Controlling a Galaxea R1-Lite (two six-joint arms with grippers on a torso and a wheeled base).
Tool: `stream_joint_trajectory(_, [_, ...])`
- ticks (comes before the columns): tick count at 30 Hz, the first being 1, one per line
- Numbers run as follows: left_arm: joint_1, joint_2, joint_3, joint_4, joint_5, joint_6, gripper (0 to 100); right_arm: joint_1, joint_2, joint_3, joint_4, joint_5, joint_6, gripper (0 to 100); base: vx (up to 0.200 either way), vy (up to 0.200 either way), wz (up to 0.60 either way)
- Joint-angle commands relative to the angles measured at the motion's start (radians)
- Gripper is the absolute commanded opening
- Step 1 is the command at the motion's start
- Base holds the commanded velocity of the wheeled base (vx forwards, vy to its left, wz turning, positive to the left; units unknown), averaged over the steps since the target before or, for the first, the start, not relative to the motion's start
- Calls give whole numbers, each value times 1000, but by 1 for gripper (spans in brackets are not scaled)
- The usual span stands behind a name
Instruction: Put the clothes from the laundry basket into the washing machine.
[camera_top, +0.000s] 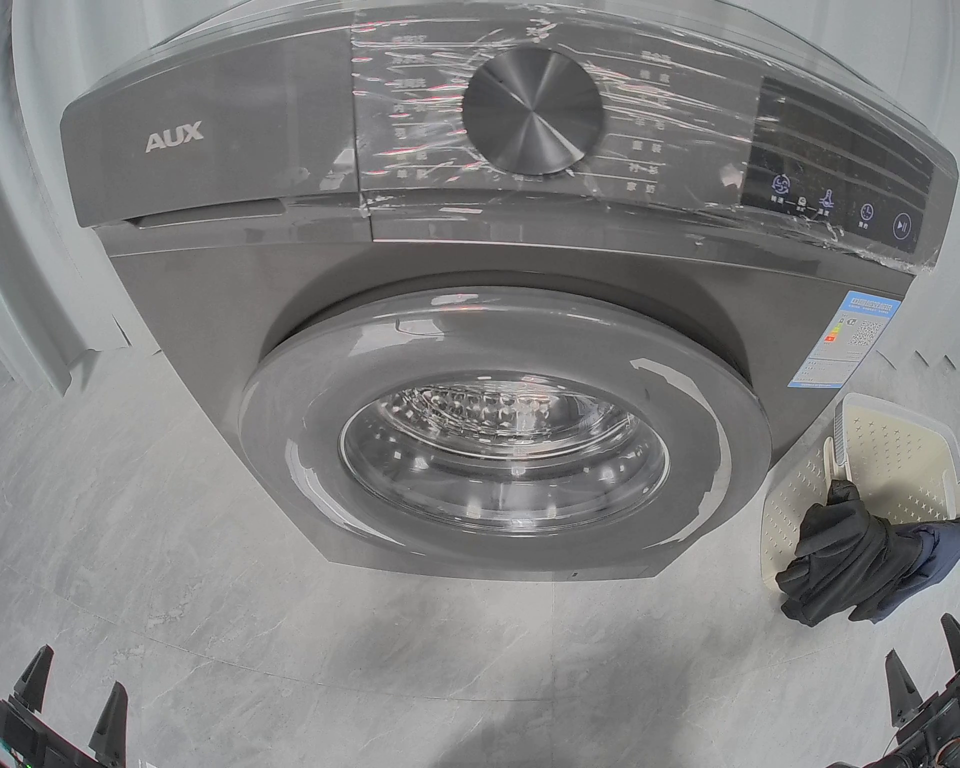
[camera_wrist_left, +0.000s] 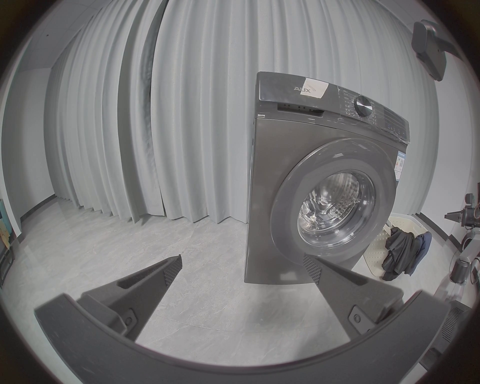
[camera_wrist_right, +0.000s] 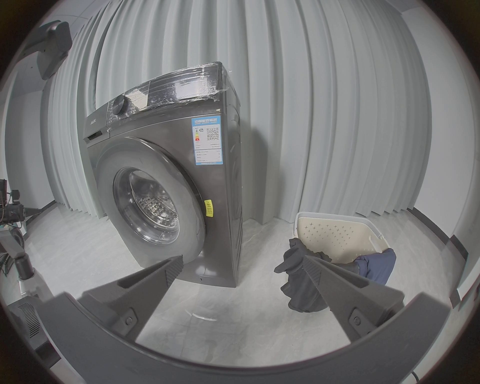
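A grey front-loading washing machine (camera_top: 500, 250) stands before me with its round glass door (camera_top: 505, 450) closed. To its right on the floor is a cream laundry basket (camera_top: 900, 455) with black clothes (camera_top: 845, 560) and a dark blue garment (camera_top: 935, 560) draped over its rim. The same washing machine (camera_wrist_left: 320, 190), basket (camera_wrist_right: 340, 235) and black clothes (camera_wrist_right: 300, 277) appear in the wrist views. My left gripper (camera_top: 70, 695) hangs low at the left, open and holding nothing. My right gripper (camera_top: 925, 660) is low at the right, open, still well away from the clothes.
Pale grey curtains (camera_wrist_left: 175, 110) hang behind and beside the machine. The grey tiled floor (camera_top: 400, 640) in front of the door is bare. Some equipment stands on the floor at the side (camera_wrist_right: 12, 225).
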Motion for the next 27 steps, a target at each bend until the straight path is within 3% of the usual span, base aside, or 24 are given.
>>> stream_joint_trajectory(1, [0,-12,16,0,0,0,100,0,-18,18,0,0,0,100,0,0,0])
stream_joint_trajectory(7, [0,-12,16,0,0,-2,100,0,-18,18,0,0,0,100,0,0,0])
stream_joint_trajectory(10, [0,-12,16,0,0,-2,100,0,-18,18,0,0,0,100,200,0,0])
stream_joint_trajectory(27, [2,-12,16,0,0,1,100,0,-18,18,0,8,3,100,0,0,0])
